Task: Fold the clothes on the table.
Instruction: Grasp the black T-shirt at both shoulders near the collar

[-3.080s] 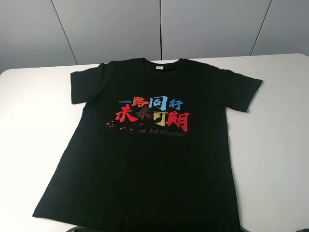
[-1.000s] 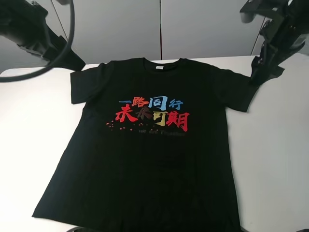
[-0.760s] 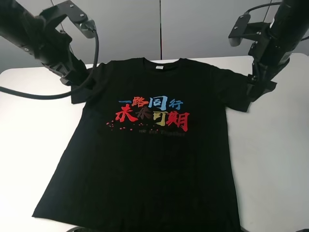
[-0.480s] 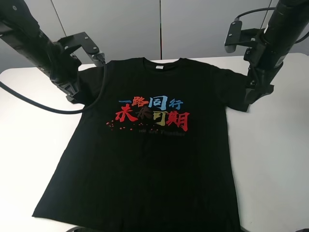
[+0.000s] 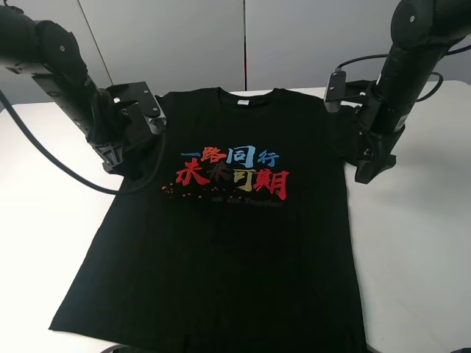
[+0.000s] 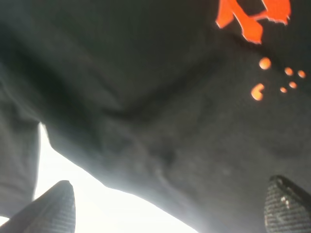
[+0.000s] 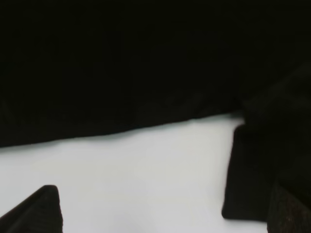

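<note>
Presently a black T-shirt (image 5: 228, 250) lies flat and face up on the white bench (image 5: 412, 250). Its collar is toward the far wall and its hem is at the near edge, with a multicoloured print (image 5: 232, 173) across the chest.

The left pincer (image 5: 116, 156) is low over the garment's left armpit. In the left wrist view its fingertips (image 6: 53, 208) stand wide apart, with dark cloth and a wedge of bare bench between them and nothing pinched. Orange marks of the print show at the edge of that view.

The right pincer (image 5: 366, 170) is low at the right armpit, where the right sleeve (image 7: 252, 179) meets the body. Its fingertips (image 7: 41, 208) are likewise spread, and nothing is gripped. Between them lies bare bench, bordered by the shirt's side edge and the sleeve hem.

Neither pincer's tips touch the fabric yet, as both are still a little above it. The two arms reach in from the far left and the far right.
</note>
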`<state>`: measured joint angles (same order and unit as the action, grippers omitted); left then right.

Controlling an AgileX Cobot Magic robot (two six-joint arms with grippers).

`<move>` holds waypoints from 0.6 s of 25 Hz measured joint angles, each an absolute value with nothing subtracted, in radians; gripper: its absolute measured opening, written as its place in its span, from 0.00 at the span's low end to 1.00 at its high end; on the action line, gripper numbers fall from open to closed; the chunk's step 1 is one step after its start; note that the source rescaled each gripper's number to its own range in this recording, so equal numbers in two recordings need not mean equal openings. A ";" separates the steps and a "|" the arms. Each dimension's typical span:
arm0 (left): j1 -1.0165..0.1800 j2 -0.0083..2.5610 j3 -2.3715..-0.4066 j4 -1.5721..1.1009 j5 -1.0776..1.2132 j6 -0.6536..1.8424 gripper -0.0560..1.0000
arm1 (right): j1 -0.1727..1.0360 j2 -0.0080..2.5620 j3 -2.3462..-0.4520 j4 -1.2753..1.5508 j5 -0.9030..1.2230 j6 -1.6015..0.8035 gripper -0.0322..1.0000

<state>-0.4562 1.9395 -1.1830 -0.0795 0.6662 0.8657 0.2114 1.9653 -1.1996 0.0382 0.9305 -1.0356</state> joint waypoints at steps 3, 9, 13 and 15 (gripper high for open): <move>-0.498 1.968 -1.244 -0.021 0.668 0.866 1.00 | 0.233 1.981 -1.200 0.040 0.923 -1.051 0.91; -0.590 2.053 -1.356 0.132 0.685 0.866 1.00 | 0.251 1.986 -1.200 0.040 0.920 -1.058 0.91; -0.602 2.104 -1.360 0.172 0.713 0.864 1.00 | 0.253 1.986 -1.200 0.039 0.920 -1.058 0.91; -0.600 2.121 -1.360 0.190 0.728 0.864 1.00 | 0.255 1.986 -1.200 0.039 0.920 -1.062 0.91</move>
